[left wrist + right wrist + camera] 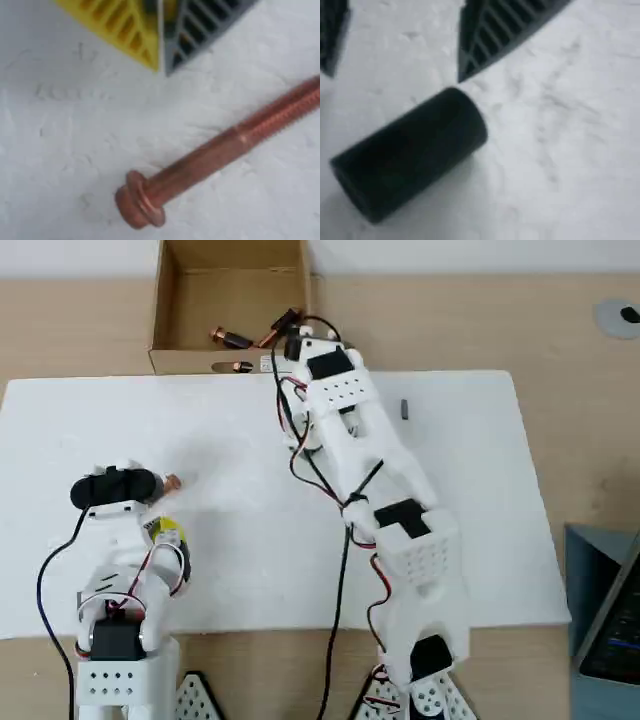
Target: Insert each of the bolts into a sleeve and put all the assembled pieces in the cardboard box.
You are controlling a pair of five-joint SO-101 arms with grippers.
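Note:
A copper bolt (pixel 215 155) lies flat on the white mat (pixel 65 150), head toward the camera. My left gripper (pixel 161 66), one yellow and one grey finger, is shut with nothing in it, just above the bolt's shank. From above, the bolt (pixel 172 480) lies right beside the left gripper (pixel 157 483). A black sleeve (pixel 410 160) lies on its side on white; my right gripper (pixel 395 75) hovers open just over it. In the high view the right arm stretches toward the cardboard box (pixel 158 310), its gripper (pixel 285 328) over the mat.
Inside the box lies a bolt in a sleeve (pixel 230 338); another copper piece (pixel 237 367) rests at its front wall. A small dark sleeve (pixel 405 408) lies on the mat right of the right arm. A laptop (pixel 610 620) sits at the right edge.

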